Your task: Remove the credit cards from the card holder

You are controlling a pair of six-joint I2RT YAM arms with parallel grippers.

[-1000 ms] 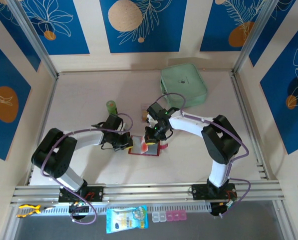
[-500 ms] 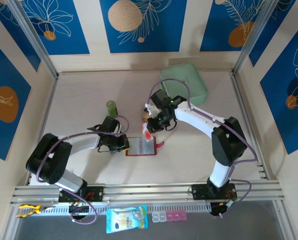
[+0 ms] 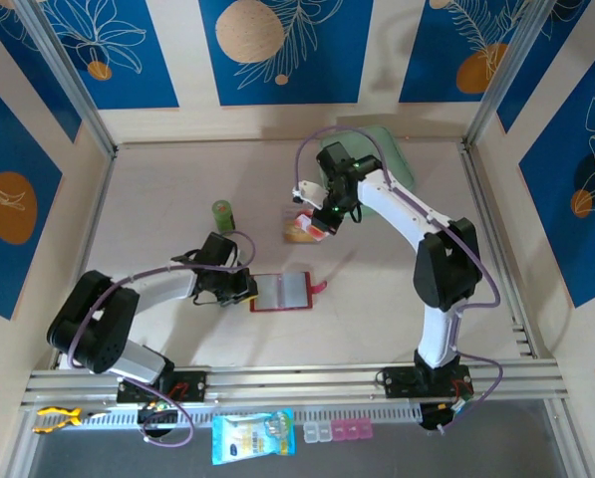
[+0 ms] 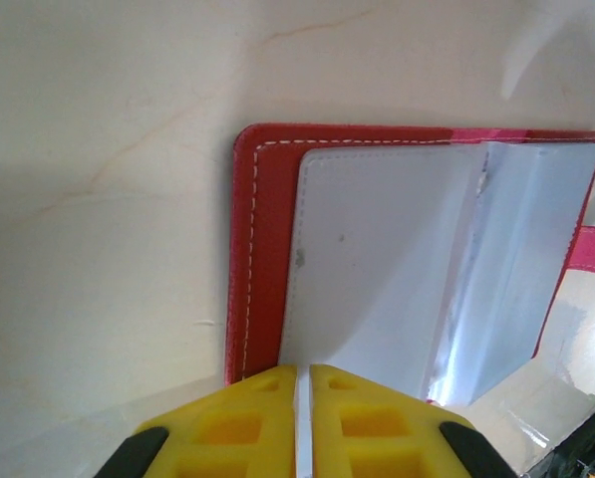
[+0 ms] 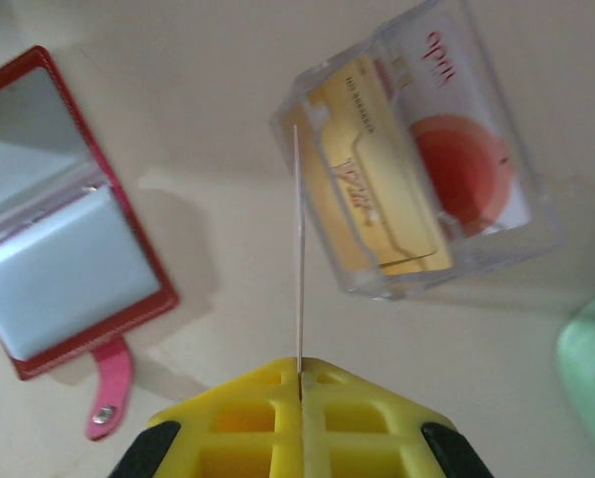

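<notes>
Right jaws are clenched on a single card (image 5: 297, 249), which the right gripper (image 5: 299, 370) holds upright and edge-on by its near edge. Left jaws stand almost together at the left edge of the wallet (image 3: 282, 291). A pale sliver shows between the fingers of the left gripper (image 4: 303, 383); whether that is a pinched sleeve or only the gap cannot be told.

Location: the wallet lies open and flat near the middle of the table (image 3: 157, 189), with its sleeves facing up. The sleeves on show look empty. A clear box (image 5: 536, 214) sits nearer the far edge, beside a green pouch (image 5: 591, 363). It holds a tan card (image 5: 372, 194) and a red-and-white card (image 5: 466, 159), both lying flat.

Hazards noted:
- The held card lines up with the box's left corner, not its middle. Released here, it would likely strike the rim and drop onto the table.
- The grip covers one thin edge only, so a quick swing could let the card pivot or slip.
- The box looks light, and a card pressed against its wall could shove or tip it, spilling the two inside.
- If the left jaws let go, the wallet may slide or fold shut, hiding any sleeve not yet checked.
</notes>
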